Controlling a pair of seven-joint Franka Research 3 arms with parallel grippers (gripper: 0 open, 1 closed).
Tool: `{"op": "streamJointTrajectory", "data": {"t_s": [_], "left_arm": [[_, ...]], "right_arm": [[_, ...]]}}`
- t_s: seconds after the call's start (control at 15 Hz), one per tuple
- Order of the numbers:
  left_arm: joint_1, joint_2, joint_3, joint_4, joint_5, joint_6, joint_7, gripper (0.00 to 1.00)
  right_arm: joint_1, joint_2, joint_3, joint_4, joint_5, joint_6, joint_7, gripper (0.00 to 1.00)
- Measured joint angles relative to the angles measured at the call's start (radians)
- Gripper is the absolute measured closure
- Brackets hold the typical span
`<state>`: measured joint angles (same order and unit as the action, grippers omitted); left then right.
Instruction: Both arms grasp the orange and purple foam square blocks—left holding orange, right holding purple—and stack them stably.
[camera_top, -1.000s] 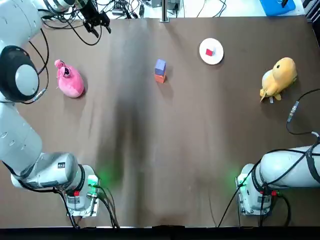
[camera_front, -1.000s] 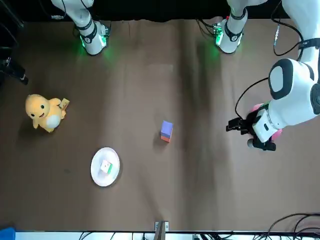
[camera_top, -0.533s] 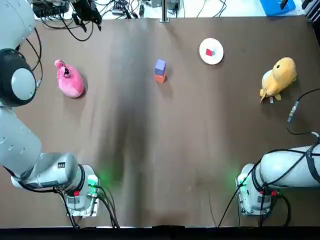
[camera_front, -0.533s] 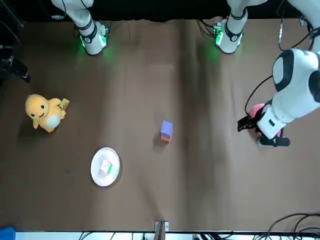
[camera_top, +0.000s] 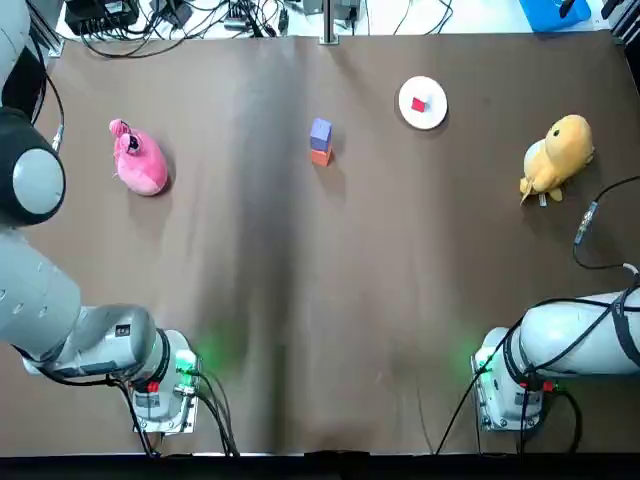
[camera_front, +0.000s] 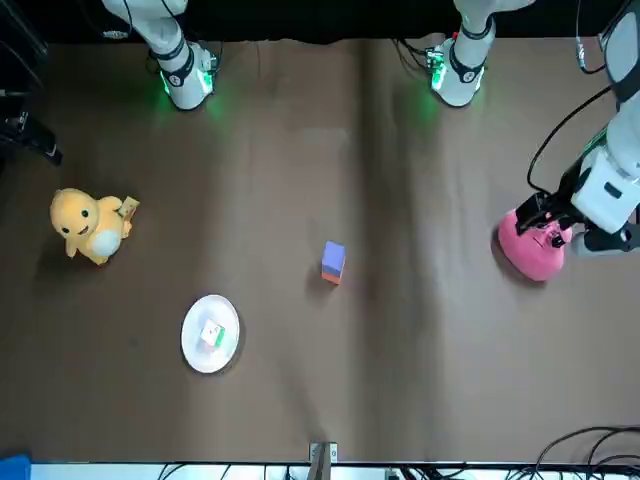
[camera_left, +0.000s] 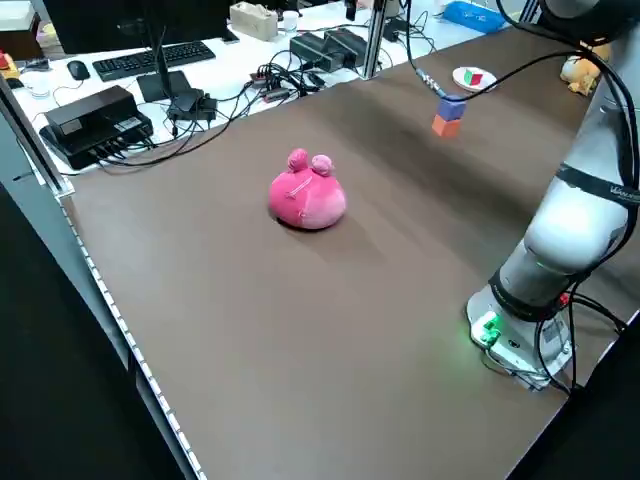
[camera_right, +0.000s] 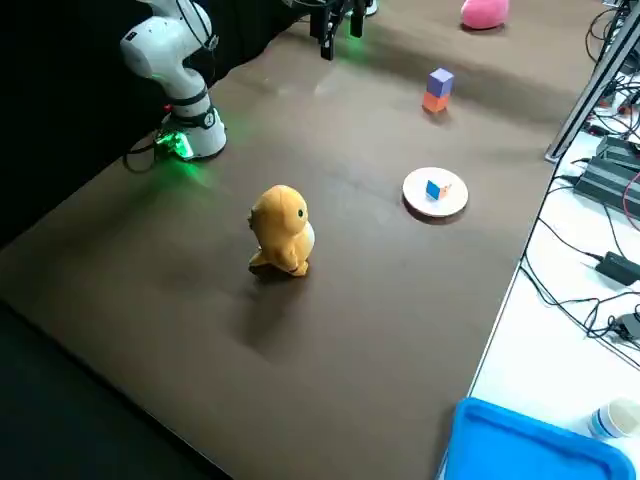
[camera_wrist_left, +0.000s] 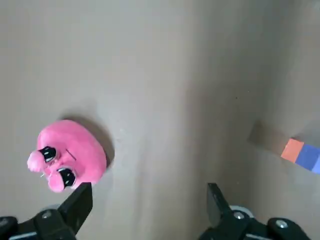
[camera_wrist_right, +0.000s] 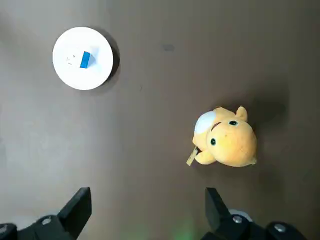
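now, purple block (camera_top: 320, 131) atop orange block (camera_top: 320, 157)

Bare tabletop (camera_top: 330, 300) around stacked blocks (camera_top: 320, 141), pink plush (camera_top: 139, 163) well left, plate (camera_top: 423, 103) nearer right

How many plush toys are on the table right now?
2. The pink plush toy lies on the robot's left side of the table. The yellow plush toy stands on its right side, right of the white plate. No other shows in any view.
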<state>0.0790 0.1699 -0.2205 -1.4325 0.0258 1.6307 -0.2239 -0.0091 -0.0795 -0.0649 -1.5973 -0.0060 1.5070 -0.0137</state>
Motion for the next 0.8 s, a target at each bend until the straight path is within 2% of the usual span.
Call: {"op": "streamJointTrajectory", "data": {"t_s": [0.47, 0.8], "left_arm": [[0.001, -0.001, 0.002, 0.033, 0.0, -0.062, 0.0, 0.0], [0.001, -0.047, 0.002, 0.028, -0.001, -0.11, -0.004, 0.0]], "right_arm": [[0.0, 0.0, -0.002, 0.0, 0.004, 0.001, 0.0, 0.0], [0.0, 0.0, -0.003, 0.0, 0.004, 0.001, 0.0, 0.0]]}}
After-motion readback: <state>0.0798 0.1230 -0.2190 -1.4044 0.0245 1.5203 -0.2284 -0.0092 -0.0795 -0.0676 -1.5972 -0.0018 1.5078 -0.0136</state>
